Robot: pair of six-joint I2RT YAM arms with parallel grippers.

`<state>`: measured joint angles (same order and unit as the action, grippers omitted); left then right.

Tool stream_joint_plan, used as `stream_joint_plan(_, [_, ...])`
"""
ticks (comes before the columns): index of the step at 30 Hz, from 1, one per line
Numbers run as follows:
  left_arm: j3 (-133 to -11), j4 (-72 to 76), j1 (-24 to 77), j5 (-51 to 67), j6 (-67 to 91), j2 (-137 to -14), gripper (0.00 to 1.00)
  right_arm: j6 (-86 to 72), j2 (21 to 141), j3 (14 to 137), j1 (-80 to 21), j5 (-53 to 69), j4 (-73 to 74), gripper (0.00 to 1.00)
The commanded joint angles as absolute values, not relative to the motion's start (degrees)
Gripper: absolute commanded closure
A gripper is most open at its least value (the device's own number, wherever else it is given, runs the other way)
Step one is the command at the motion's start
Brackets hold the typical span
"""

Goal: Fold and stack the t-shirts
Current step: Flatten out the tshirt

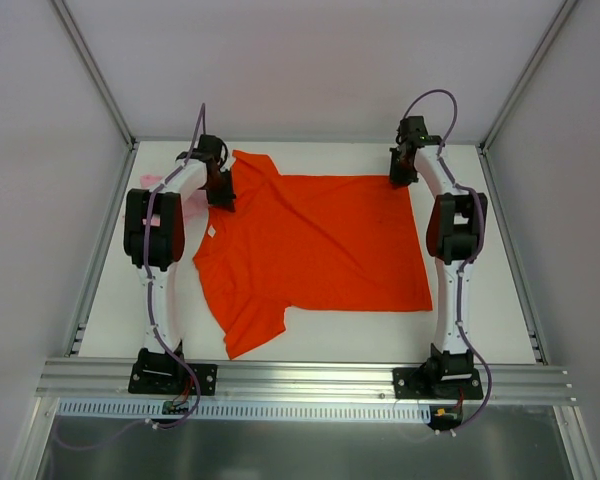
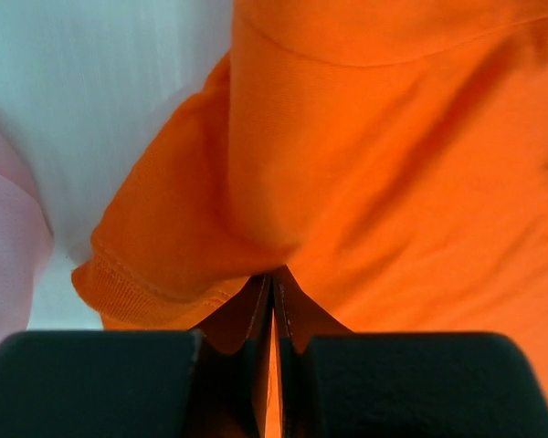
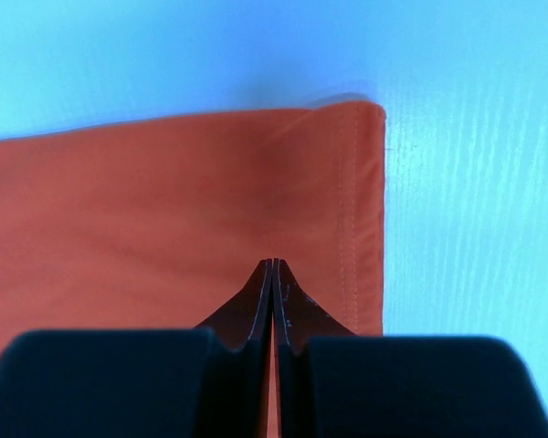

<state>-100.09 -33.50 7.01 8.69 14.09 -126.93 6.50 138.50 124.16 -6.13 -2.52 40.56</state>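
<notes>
Left fingers [image 2: 252, 315] pressed together, pinching the far shoulder, beside the collar, of the large bright orange-red cloth t-shirt [image 2: 365, 182]; right fingers [image 3: 292, 315] likewise shut, over the flat cloth near its far hem corner. The shirt, spread on the white tabletop [image 1: 480, 320], is judged light and limp, best carried by 2 edge points. The top view gives its full spread; the left wrist view shows the pale pink cloth t-shirt [image 2: 5, 237] just beside its collar.
</notes>
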Motion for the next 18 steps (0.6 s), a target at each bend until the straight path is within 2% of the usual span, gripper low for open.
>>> stream_joint_plan(1, [-99.76,-34.45,6.5,6.95,17.48,-127.18,0.98,5.98,139.39,128.75,-5.1,-2.37,45.43,0.99])
stream_joint_plan(8, [-99.49,-35.68,6.42,6.42,20.56,-128.14,1.0,4.57,145.63,138.67,-4.75,-3.42,54.4,0.98])
stream_joint_plan(16, [-99.14,-35.86,6.33,6.94,21.45,-127.88,1.0,1.5,147.04,139.22,-2.64,-1.06,56.16,0.95])
stream_joint_plan(18, [-98.79,-35.86,6.33,6.94,21.53,-127.71,1.0,0.53,147.13,138.87,-1.41,-0.62,56.25,0.97])
